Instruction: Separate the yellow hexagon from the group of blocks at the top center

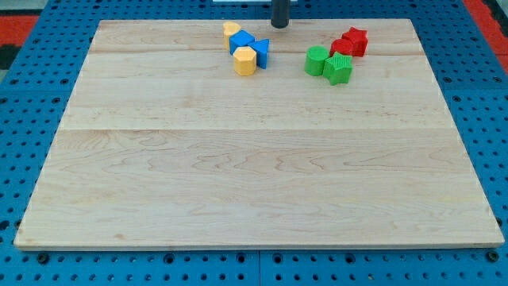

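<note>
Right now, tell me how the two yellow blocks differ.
The yellow hexagon sits at the bottom of the left cluster; the other yellow block sits at its top left. The hexagon shows fully, while the other is partly hidden behind a blue block. My tip is nearer the upper one. Both touch blue blocks.

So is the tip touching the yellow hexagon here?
No: my tip sits above and right of the yellow hexagon, with blue blocks between.

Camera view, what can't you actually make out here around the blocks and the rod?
- My tip: the rod's upper length is cut off by the view's top.
- Second yellow block: partly hidden behind the blue blocks; shape unclear.
- Red blocks: shapes clear, a star and a cylinder.
- Yellow hexagon: fully visible.
</note>
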You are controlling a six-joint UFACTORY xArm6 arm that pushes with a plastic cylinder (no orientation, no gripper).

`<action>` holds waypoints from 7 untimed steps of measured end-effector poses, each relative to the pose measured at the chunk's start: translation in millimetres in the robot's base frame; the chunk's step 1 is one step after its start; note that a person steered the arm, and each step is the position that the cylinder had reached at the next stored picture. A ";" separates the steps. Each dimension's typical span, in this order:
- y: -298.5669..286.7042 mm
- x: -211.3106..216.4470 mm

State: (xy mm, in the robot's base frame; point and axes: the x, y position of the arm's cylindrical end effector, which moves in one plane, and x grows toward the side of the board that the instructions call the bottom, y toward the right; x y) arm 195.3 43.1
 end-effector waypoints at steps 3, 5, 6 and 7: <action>-4.5 0.0; -6.8 0.0; -7.7 0.0; -3.8 0.0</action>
State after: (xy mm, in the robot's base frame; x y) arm 195.4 39.3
